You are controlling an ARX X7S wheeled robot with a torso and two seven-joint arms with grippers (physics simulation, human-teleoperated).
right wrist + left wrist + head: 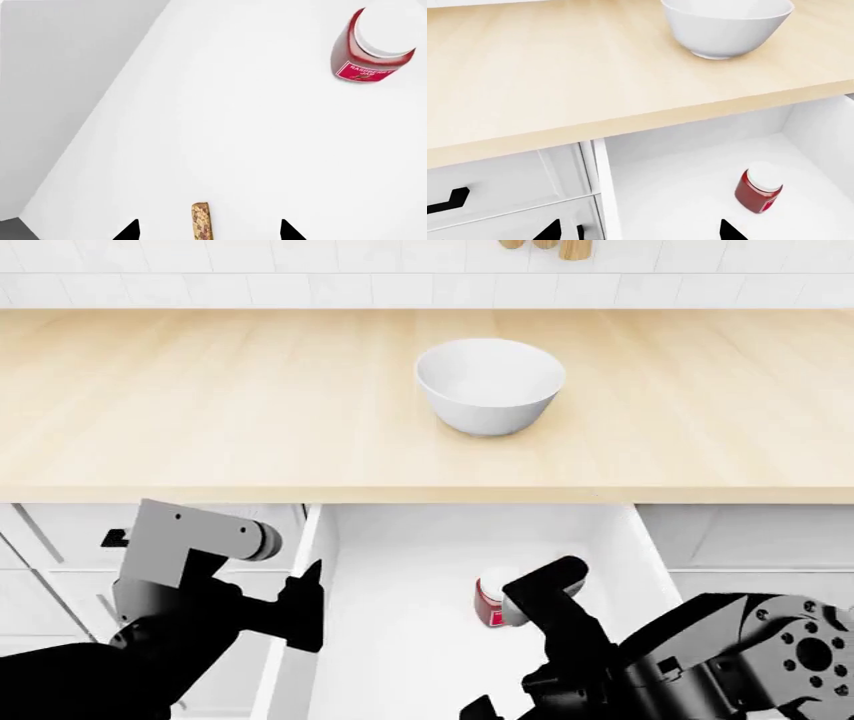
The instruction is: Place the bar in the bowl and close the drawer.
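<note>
You are reaching for the pickup: your right gripper (208, 231), jaws spread and empty, is straddling the bar (200, 220) lying on the drawer (220, 125) floor, well apart from the raspberry jam jar (370, 47); lower and close next.

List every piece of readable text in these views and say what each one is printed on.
"RASPBERRY JAM": on the red label of the red jar with a white lid, lying in the open drawer; read in the right wrist view.
Smaller marks below those words on the label: too small to read.
The bar, the bowl and the counter carry no text.
</note>
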